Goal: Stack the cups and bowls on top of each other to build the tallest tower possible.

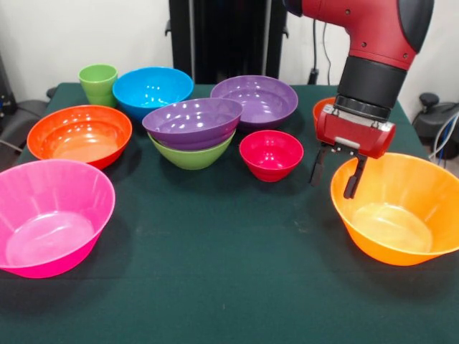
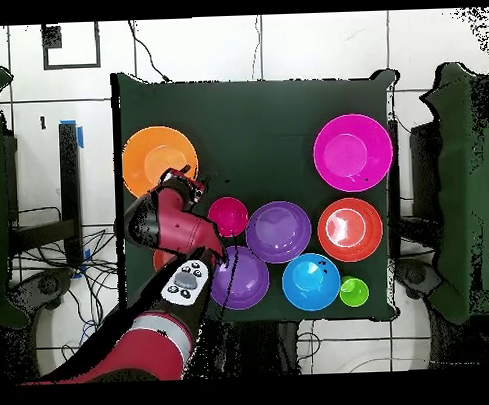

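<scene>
My gripper (image 1: 336, 176) hangs with its two dark fingers spread and holding nothing — one finger inside the left rim of the large orange bowl (image 1: 399, 208), the other just outside it. Behind my wrist peeks a small orange bowl (image 1: 321, 107). Beside me sits the small magenta bowl (image 1: 271, 153), then the tower (image 1: 192, 132) — purple bowl nested in green. Beyond it stand the second purple bowl (image 1: 255, 99), the blue bowl (image 1: 153, 89) and the green cup (image 1: 98, 82).
</scene>
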### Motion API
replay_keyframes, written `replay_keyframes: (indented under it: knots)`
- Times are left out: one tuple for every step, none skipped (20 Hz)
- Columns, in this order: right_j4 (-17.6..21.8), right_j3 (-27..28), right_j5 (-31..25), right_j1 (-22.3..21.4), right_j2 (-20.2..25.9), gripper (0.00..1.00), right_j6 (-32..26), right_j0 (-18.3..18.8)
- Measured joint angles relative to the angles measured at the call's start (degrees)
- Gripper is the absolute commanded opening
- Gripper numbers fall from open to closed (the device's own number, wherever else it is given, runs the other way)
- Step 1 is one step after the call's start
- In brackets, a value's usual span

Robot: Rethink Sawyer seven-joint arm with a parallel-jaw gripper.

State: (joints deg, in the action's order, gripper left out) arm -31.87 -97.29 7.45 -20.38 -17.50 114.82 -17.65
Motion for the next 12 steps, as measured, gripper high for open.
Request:
replay_keyframes:
  knots:
    - [0.0,0.0,0.0,0.0,0.0,1.0,0.0,0.0]
    - [0.0,0.0,0.0,0.0,0.0,1.0,0.0,0.0]
    - [0.0,0.0,0.0,0.0,0.0,1.0,0.0,0.0]
    - [0.0,0.0,0.0,0.0,0.0,1.0,0.0,0.0]
    - [0.0,0.0,0.0,0.0,0.0,1.0,0.0,0.0]
    - [0.0,0.0,0.0,0.0,0.0,1.0,0.0,0.0]
    - [0.0,0.0,0.0,0.0,0.1,1.0,0.0,0.0]
    - [0.0,0.0,0.0,0.0,0.1,1.0,0.0,0.0]
    - [0.0,0.0,0.0,0.0,0.1,1.0,0.0,0.0]
    - [0.0,0.0,0.0,0.0,0.2,1.0,0.0,0.0]
    - [0.0,0.0,0.0,0.0,0.3,1.0,0.0,0.1]
    - [0.0,0.0,0.2,0.0,0.4,0.0,0.0,0.1]
